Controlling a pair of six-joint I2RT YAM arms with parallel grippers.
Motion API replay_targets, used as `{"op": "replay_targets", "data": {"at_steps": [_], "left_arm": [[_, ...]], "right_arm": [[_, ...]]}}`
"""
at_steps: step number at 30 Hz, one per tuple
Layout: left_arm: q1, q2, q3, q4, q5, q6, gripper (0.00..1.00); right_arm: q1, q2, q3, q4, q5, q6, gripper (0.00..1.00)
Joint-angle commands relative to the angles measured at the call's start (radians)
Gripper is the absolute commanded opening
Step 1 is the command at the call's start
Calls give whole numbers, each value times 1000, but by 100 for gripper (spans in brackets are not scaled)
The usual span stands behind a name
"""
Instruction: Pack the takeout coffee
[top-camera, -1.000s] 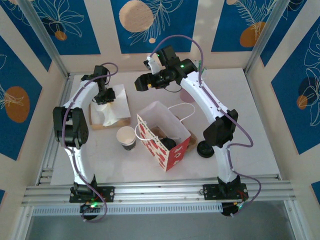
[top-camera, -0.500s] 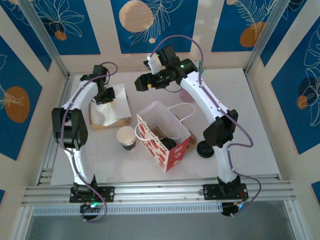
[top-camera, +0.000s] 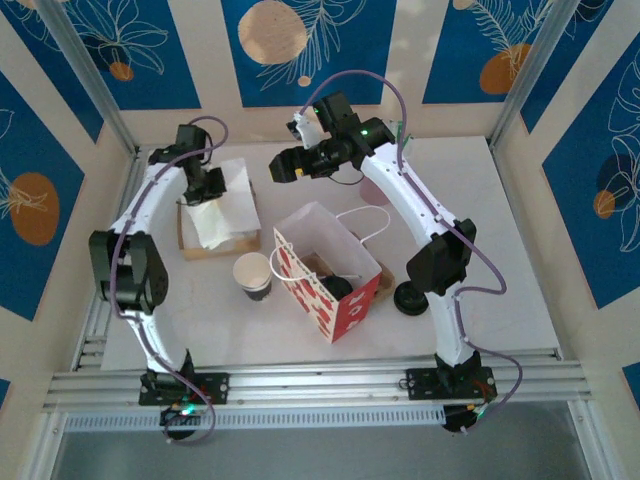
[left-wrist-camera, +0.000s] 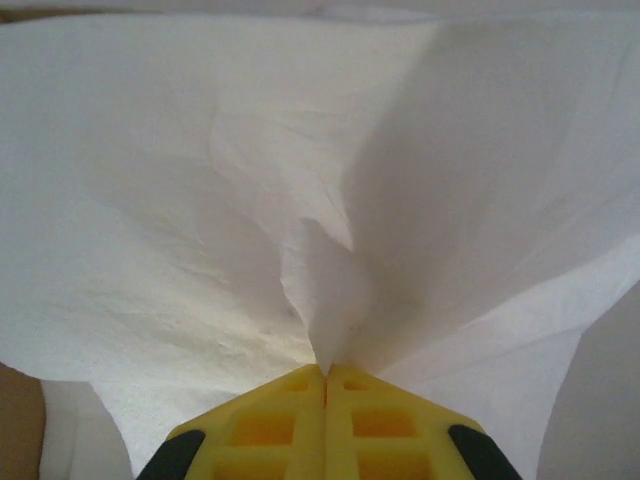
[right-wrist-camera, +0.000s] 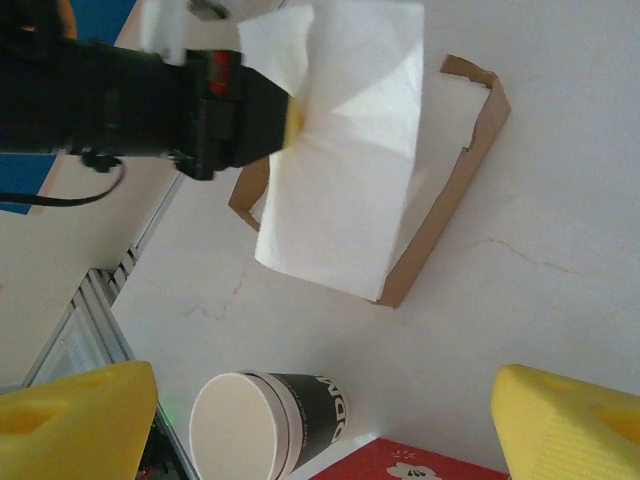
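Cup (top-camera: 253, 275) stands upright on the table (top-camera: 500, 250), lid off, just left of the bag (top-camera: 335, 285) and just near of the tray (top-camera: 190, 243). Looks like light paper with a thin wall, so it probably dents if squeezed hard; the rolled rim is the stiffest part. Can't tell if there's liquid inside, so keep it level. Best hold: across the body below the rim, gentle pinch. Left gripper (left-wrist-camera: 325, 372) is closed, pinching a napkin (left-wrist-camera: 300, 200) over the tray. Right gripper (top-camera: 279, 169) is spread wide, empty, far centre.
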Motion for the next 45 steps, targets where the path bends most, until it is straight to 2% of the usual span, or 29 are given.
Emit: {"op": "replay_targets", "data": {"at_steps": [1,9,15,19,23,34,45], "left_arm": [[20,-67,1,20,42,-38,0],[22,-139,-3,47,103,-152,0],[23,-167,30,3,73,-213,0],[22,-183,51,-33,71,-275,0],[23,-208,88,-84,56,-343,0],[22,-284,120,-106,183,-488,0],[23,-369,90,-88,286,-574,0]], "right_arm": [[9,-16,19,-19,-32,-18,87],[41,-63,-12,23,-12,-42,85],[83,-83,-12,44,25,-69,83],[139,-138,-68,130,79,-106,83],[190,-144,-51,168,128,-134,82],[297,-15,157,145,202,-159,82],[348,71,218,137,434,-245,90]]}}
